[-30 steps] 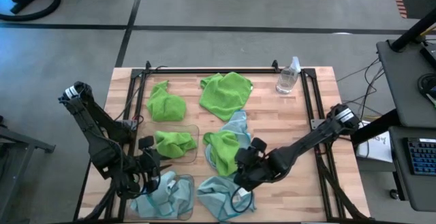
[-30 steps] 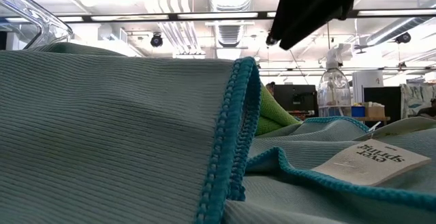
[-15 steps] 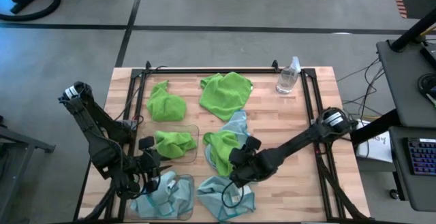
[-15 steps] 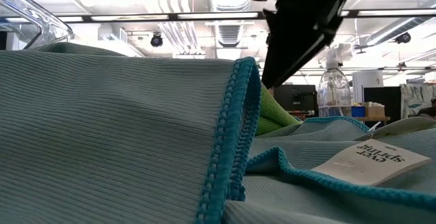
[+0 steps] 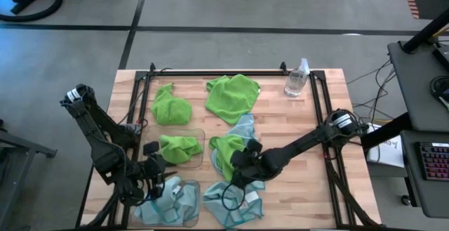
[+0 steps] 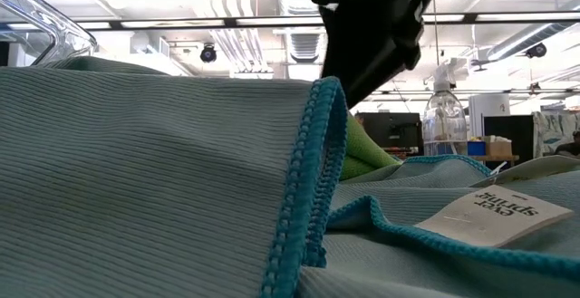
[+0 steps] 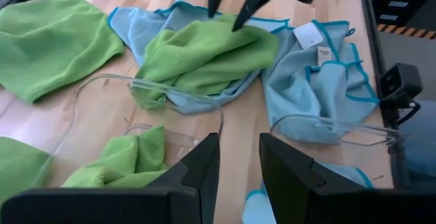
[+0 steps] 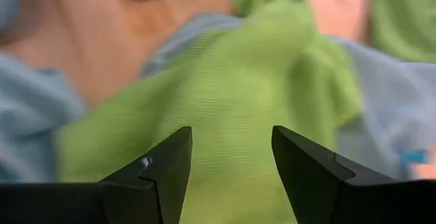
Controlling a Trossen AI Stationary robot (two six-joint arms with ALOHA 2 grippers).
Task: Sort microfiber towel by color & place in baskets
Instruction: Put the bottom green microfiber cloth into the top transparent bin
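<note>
The right gripper [image 5: 235, 166] is hanging over the middle of the tabletop [image 5: 280, 119], its fingers [image 8: 163, 169] about half open and holding nothing. They are pointing down at a lime green towel [image 5: 226, 150] that is lying crumpled on top of a pale blue towel [image 5: 245, 127]; in the left wrist view the two dark fingertips are standing just above the green cloth's far edge [image 7: 204, 50], and whether they are touching it cannot be told.

The left gripper [image 5: 160, 182] is waiting near the front left corner, between the two clear baskets. Its fingers [image 7: 197, 176] are sitting with a narrow gap between them and nothing is in the gap.

The basket farther from the front edge [image 5: 199, 134] is holding one green towel [image 5: 177, 148]. The basket at the front edge [image 5: 193, 186] is holding a pale blue towel [image 5: 167, 201]. Just beside that basket, on the bare wood, another pale blue towel with a white tag [image 5: 235, 204] is lying bunched; in the low view its teal-stitched hem [image 6: 304, 180] is filling the foreground and the tag [image 6: 494, 215] is showing beside it.

Two more green towels are lying toward the back of the tabletop, a smaller one [image 5: 170, 106] on the left and a larger one [image 5: 233, 96] beside it. A clear spray bottle [image 5: 297, 78] is standing at the back right.
</note>
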